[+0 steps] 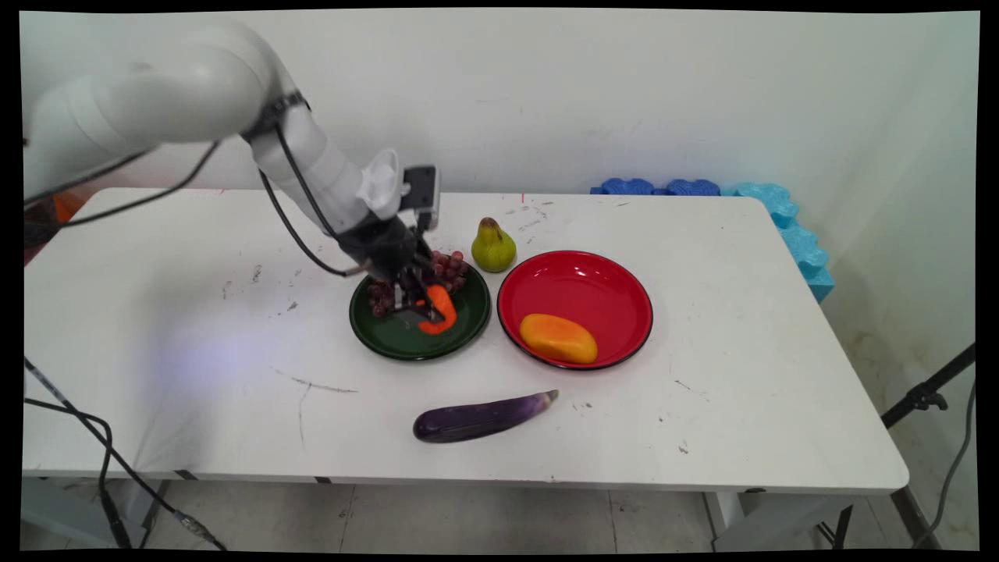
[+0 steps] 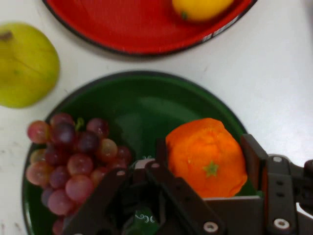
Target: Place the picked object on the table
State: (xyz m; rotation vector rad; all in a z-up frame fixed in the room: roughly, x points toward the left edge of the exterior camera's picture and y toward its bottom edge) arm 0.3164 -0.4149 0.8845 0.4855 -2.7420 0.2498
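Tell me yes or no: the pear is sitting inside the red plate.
No. The pear stands on the bare table behind the gap between the green plate and the red plate, outside both rims.

Arm lowered, gripper [image 1: 425, 307] fingers seemingly closed

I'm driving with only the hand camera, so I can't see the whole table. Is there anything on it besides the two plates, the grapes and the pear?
Observer: Yes. A purple eggplant lies on the table, nearer the front edge than the green plate and the red plate.
Operator: Is the yellow thing in the red plate round like a ball?
Observer: No. The yellow-orange fruit is long, and it lies in the near part of the red plate.
Operator: What's behind the table?
Observer: Blue foam pieces sit past its far right corner.
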